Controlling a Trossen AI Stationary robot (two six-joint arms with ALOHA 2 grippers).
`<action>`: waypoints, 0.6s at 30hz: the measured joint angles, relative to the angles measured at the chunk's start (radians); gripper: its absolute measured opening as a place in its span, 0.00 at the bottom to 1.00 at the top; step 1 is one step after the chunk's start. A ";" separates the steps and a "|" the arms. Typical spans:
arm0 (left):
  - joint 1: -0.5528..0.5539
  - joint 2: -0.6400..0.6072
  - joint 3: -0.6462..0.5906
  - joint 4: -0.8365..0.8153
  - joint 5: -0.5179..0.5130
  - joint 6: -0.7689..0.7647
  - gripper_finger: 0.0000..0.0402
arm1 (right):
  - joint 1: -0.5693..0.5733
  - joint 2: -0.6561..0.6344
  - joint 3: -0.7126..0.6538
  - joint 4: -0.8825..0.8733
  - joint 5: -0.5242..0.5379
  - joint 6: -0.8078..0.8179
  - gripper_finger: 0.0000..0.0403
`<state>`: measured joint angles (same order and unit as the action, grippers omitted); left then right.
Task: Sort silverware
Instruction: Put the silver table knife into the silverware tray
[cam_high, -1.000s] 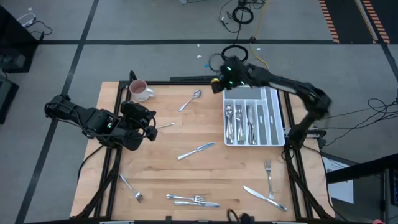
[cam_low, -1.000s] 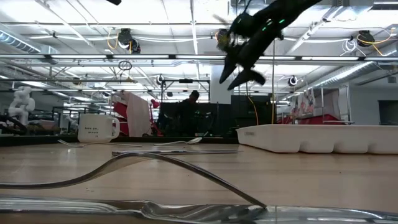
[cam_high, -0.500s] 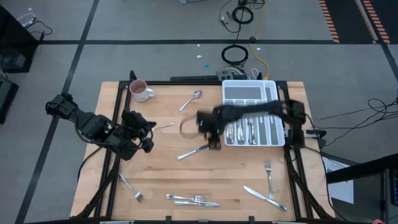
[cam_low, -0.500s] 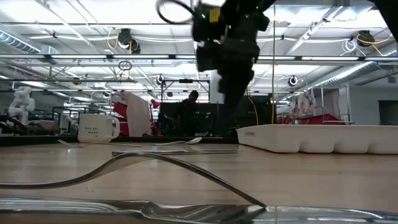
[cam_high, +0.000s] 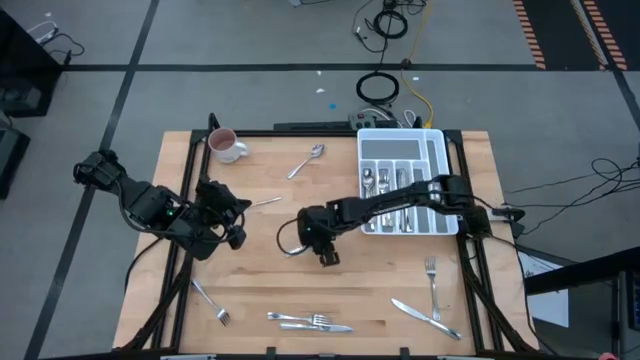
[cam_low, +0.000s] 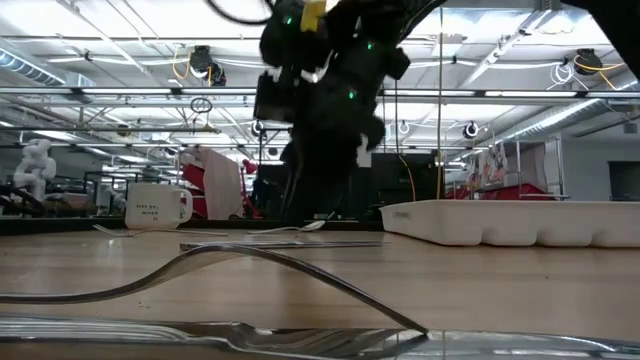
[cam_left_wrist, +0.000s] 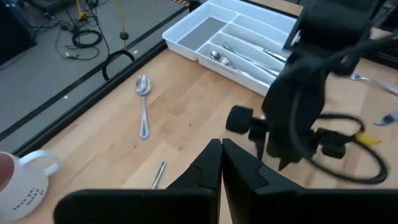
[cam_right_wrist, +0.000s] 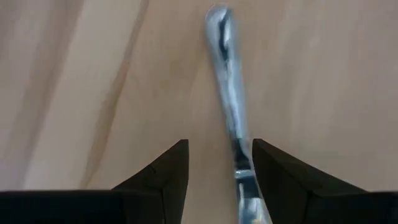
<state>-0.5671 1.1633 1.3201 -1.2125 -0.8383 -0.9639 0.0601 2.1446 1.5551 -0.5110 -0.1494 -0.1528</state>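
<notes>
Silverware lies scattered on the wooden table: a spoon at the far side, a fork near the left, a fork and a knife at the near edge, and a fork and knife on the right. Several more pieces lie in the white tray. My right gripper is low over the table's middle, open, pointing down. In the right wrist view its fingers stand on either side of a knife lying flat on the wood. My left gripper is shut and waits at the left.
A white mug with a pink inside stands at the far left corner. A short metal piece lies just past my left gripper. My right arm stretches across the tray's near left corner. Bare wood shows between the middle and the near edge.
My right arm swung from above the tray's far end toward the table's left and near side. It came down to the knife in the middle. My left gripper drew back slightly toward the near edge.
</notes>
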 joint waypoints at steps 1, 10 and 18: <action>-0.006 0.000 0.000 0.000 0.000 0.000 0.04 | 0.000 0.016 0.008 0.003 0.000 -0.005 0.41; -0.049 0.000 0.000 -0.007 0.000 -0.027 0.04 | -0.011 0.117 0.066 0.018 0.009 0.006 0.41; -0.064 0.000 0.000 -0.008 -0.009 -0.027 0.04 | -0.008 0.131 0.069 -0.077 0.081 -0.017 0.14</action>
<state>-0.6308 1.1633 1.3201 -1.2205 -0.8472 -0.9909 0.0517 2.2757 1.6241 -0.5876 -0.0679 -0.1701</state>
